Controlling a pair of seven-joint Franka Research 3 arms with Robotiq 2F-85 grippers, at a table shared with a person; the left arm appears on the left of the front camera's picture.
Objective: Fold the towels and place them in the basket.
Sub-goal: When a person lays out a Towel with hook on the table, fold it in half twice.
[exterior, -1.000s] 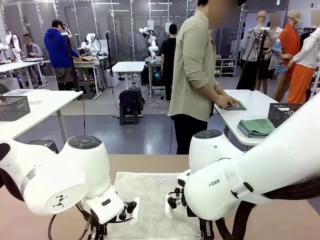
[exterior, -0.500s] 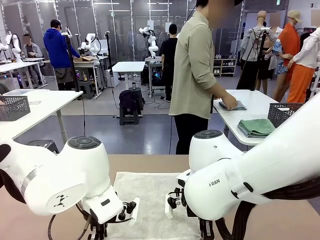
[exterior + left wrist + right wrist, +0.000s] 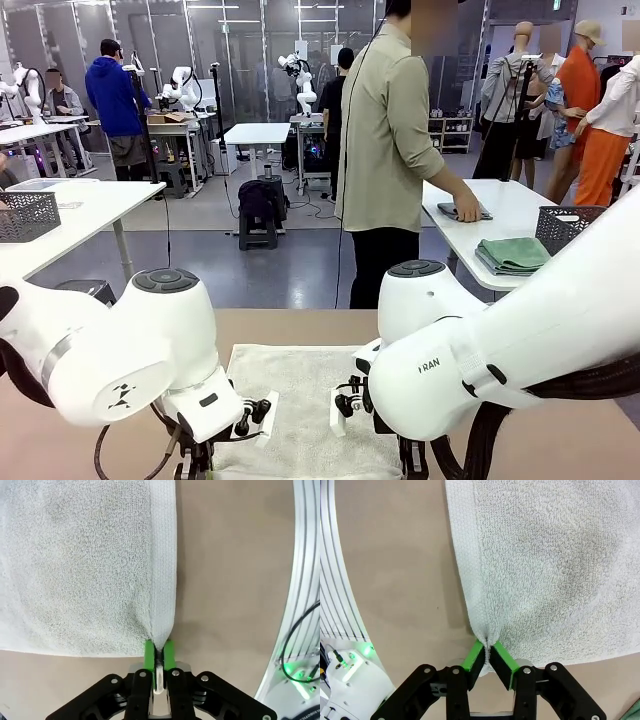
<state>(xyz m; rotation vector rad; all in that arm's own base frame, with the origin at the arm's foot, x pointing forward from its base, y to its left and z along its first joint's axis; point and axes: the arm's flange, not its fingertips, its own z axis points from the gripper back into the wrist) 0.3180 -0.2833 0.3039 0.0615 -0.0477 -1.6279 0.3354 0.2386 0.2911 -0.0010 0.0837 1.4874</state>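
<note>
At the cream towel, your left gripper is only now pinching its corner tight, matching the right gripper, so folding is likely starting

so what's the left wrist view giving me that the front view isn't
Left wrist view: the left gripper pinched shut on the hemmed edge of the cream-white terry-cloth towel. Front view: a person pressing a grey folded cloth on a far white table, with a folded green towel and dark wire-mesh basket nearby. Shared: the towel lying on the tan table.
</note>
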